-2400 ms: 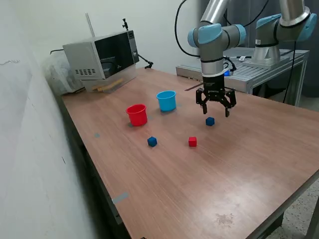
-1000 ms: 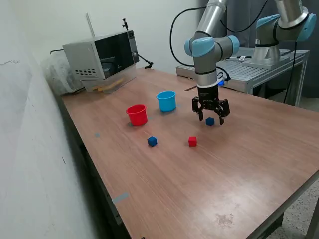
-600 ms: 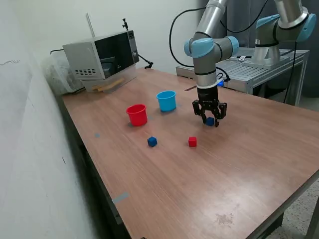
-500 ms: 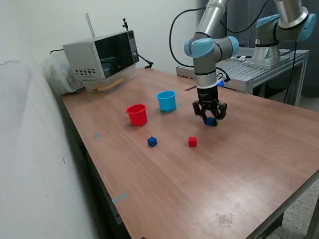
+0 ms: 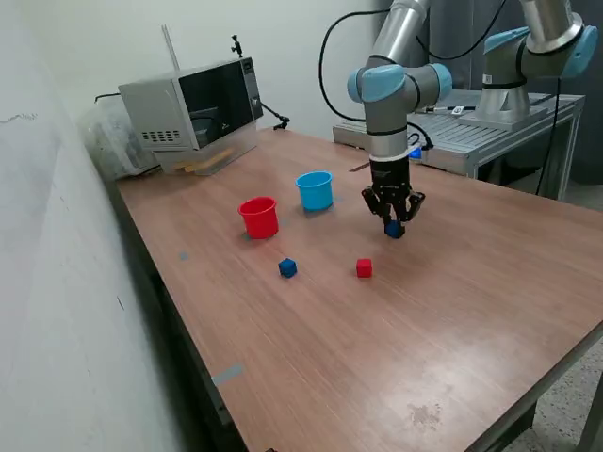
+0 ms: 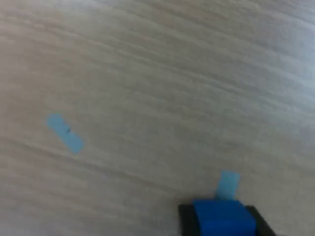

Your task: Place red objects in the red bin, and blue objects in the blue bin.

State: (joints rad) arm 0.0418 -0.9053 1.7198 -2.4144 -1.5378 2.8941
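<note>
My gripper (image 5: 393, 226) is shut on a dark blue cube (image 5: 394, 229), low over the wooden table (image 5: 452, 311). The wrist view shows that blue cube (image 6: 224, 218) held between the two dark fingers (image 6: 186, 216). A second blue cube (image 5: 287, 268) and a red cube (image 5: 364, 268) lie on the table nearer the front edge. The red bin (image 5: 259, 217) and the light blue bin (image 5: 315, 190) stand side by side toward the exterior view's left of the gripper, both upright.
A microwave (image 5: 193, 111) stands at the table's back corner by the wall. A second arm's base (image 5: 513, 85) is on a metal stand behind the table. Small blue tape marks (image 6: 65, 132) are stuck to the tabletop.
The gripper came down over the blue cube with its fingers wide, then closed them on the cube. The other cubes and both bins have not moved.
</note>
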